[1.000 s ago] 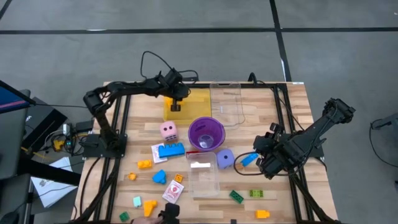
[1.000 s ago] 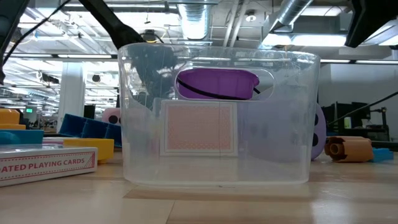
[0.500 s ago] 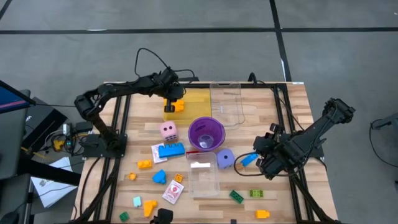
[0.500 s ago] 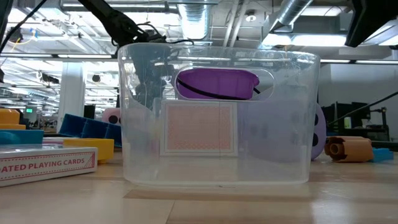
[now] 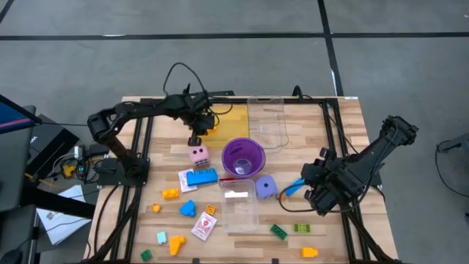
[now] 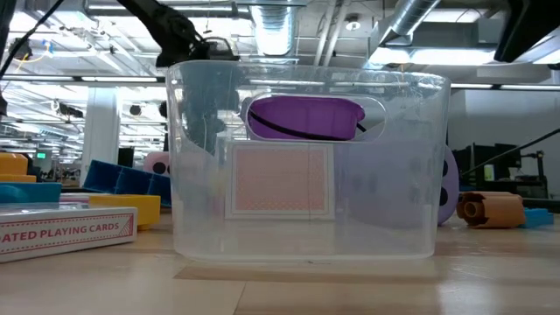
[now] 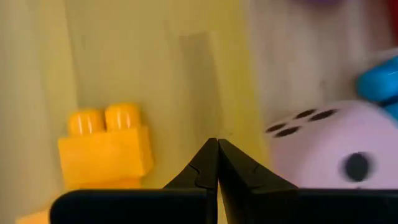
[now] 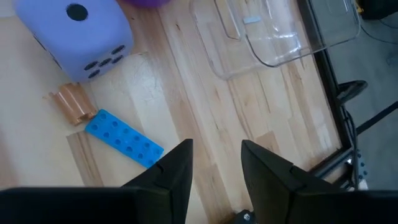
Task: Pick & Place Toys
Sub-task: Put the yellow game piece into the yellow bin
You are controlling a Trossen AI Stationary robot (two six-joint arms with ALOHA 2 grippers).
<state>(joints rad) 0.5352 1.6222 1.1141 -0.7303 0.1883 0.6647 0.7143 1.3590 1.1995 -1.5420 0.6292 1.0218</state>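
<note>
wood slat table [image 5: 344,139] on grey floor [image 5: 234,44]. left gripper [image 5: 195,138] pinched shut, empty, at yellow tray [image 5: 231,117] edge, just above pink die [image 5: 198,154]; yellow brick [image 7: 106,146] beside it. toys scattered mid-table around purple cup [image 5: 242,157]. right gripper [image 5: 316,192] fingers narrowly apart, empty, near blue brick [image 8: 123,138]. industrial ceiling behind.
</note>
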